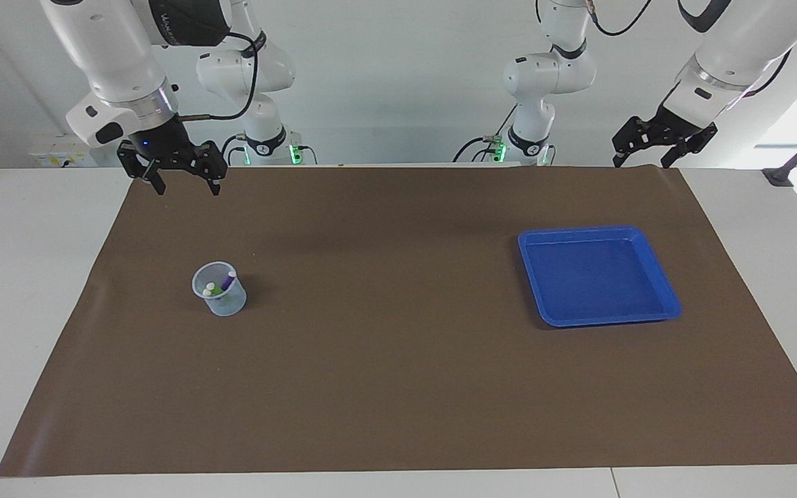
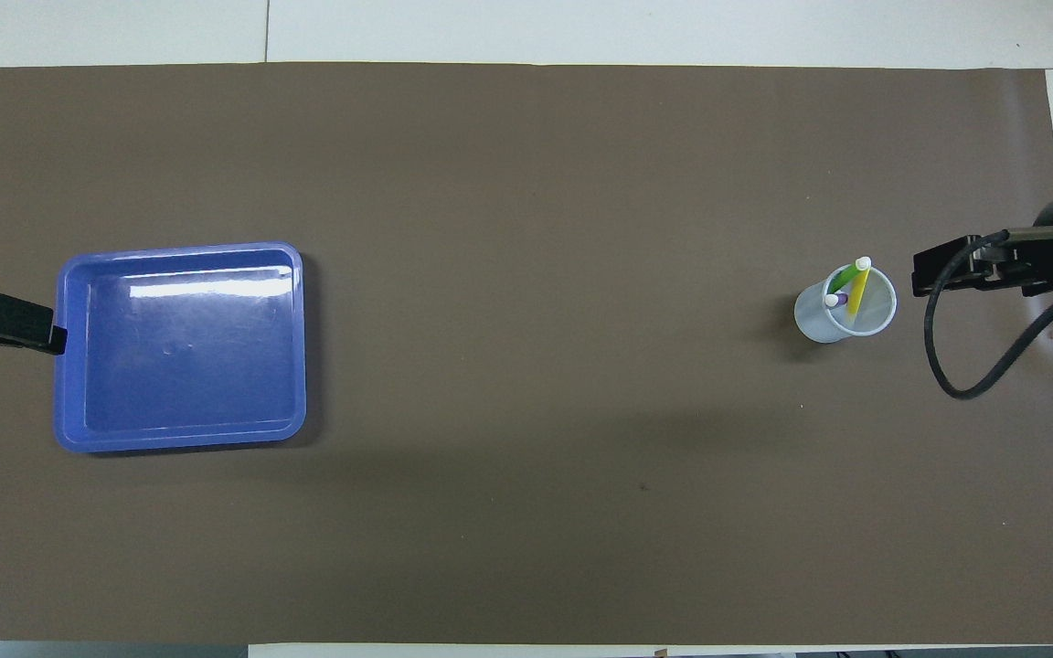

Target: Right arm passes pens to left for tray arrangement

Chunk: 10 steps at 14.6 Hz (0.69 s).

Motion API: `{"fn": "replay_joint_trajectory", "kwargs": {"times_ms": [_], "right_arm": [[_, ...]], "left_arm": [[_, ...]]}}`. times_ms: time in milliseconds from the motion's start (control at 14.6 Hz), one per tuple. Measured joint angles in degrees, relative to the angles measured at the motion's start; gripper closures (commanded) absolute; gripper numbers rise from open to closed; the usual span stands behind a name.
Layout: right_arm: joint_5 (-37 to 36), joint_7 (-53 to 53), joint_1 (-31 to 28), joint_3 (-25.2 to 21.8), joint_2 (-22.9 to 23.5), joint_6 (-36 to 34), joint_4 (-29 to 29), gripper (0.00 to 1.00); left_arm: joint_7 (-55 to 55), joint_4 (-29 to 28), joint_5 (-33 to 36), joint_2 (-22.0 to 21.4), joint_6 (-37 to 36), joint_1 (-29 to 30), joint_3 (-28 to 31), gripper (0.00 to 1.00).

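Observation:
Three pens stand in a small translucent cup [image 1: 219, 297] [image 2: 824, 320] on the brown mat, toward the right arm's end: a purple pen [image 1: 227, 280] [image 2: 839, 298], a green pen [image 1: 217, 294] [image 2: 846, 277] and a yellow pen [image 2: 858, 291]. The blue tray [image 1: 596, 231] [image 2: 179, 249] lies empty toward the left arm's end. My right gripper [image 1: 186, 184] [image 2: 918, 274] hangs open and empty in the air over the mat's right end, apart from the cup. My left gripper [image 1: 644, 161] [image 2: 53, 334] hangs open and empty high over the mat's left end near the tray.
The brown mat [image 1: 398, 387] [image 2: 526, 530] covers most of the white table [image 1: 25, 277]. A black cable [image 2: 947, 366] loops from the right arm over the mat's end.

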Motion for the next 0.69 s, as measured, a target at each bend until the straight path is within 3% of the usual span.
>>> {"fn": "replay_joint_trajectory", "kwargs": {"times_ms": [687], "right_arm": [[0.02, 0.00, -0.10, -0.03, -0.05, 0.28, -1.16, 0.00]], "left_arm": [[0.00, 0.00, 0.00, 0.00, 0.00, -1.08, -0.31, 0.00]]}}
